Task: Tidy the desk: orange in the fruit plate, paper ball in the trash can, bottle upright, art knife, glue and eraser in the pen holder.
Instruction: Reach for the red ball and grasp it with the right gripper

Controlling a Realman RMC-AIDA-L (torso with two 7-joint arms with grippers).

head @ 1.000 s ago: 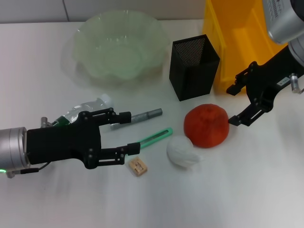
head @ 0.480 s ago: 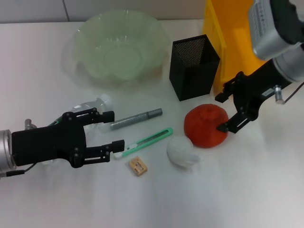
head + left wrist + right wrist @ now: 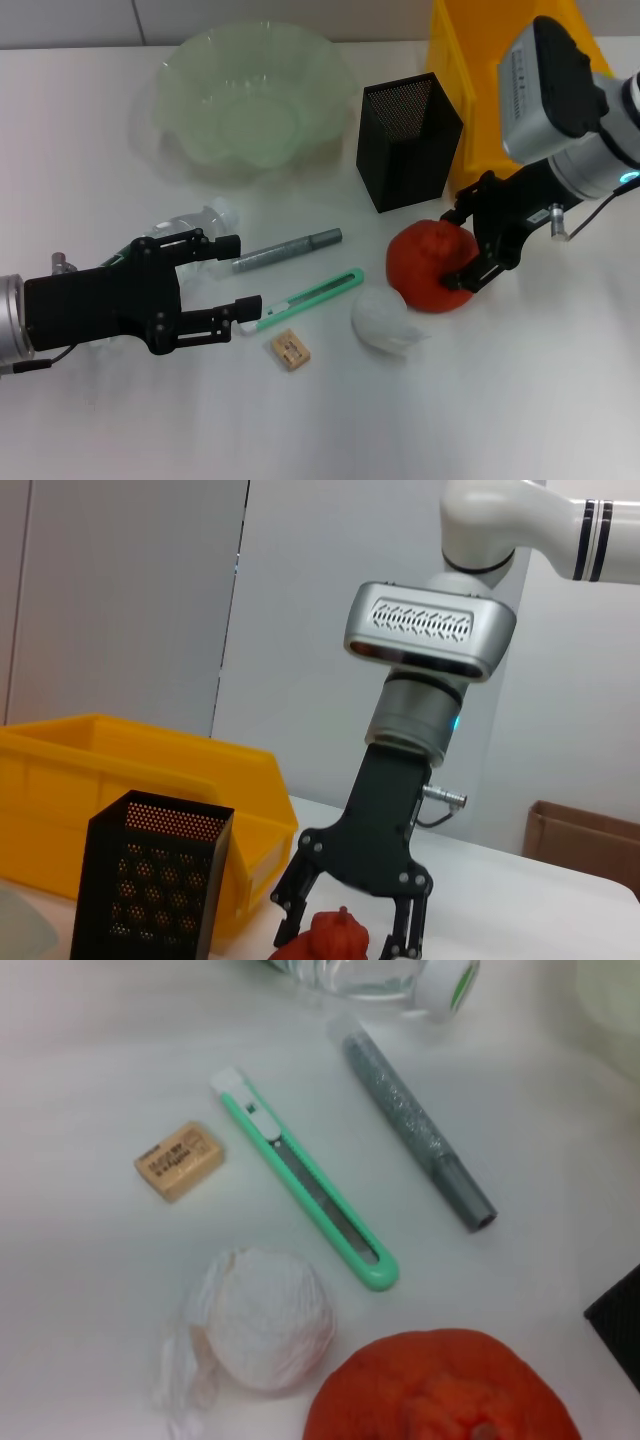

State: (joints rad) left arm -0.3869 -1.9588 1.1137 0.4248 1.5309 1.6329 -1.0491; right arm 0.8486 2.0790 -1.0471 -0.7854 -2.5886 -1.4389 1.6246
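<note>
The orange (image 3: 428,268) lies on the white desk, and my right gripper (image 3: 458,250) stands open with a finger on each side of its right part. In the left wrist view the right gripper (image 3: 350,925) straddles the orange (image 3: 325,942). My left gripper (image 3: 238,275) is open, low over the desk. Just beyond its fingertips lie the grey glue stick (image 3: 290,250) and the green art knife (image 3: 312,292). The clear bottle (image 3: 190,222) lies on its side, partly hidden behind that hand. The eraser (image 3: 290,350) and the white paper ball (image 3: 383,320) rest nearby.
A pale green glass fruit plate (image 3: 185,70) sits at the back. The black mesh pen holder (image 3: 408,140) stands upright beside a yellow bin (image 3: 500,70). The right wrist view shows the paper ball (image 3: 265,1320), art knife (image 3: 305,1185), glue (image 3: 415,1135) and eraser (image 3: 180,1160).
My right gripper has moved left and down until its fingers flank the orange. My left arm drew back to the left a second ago and has since held still.
</note>
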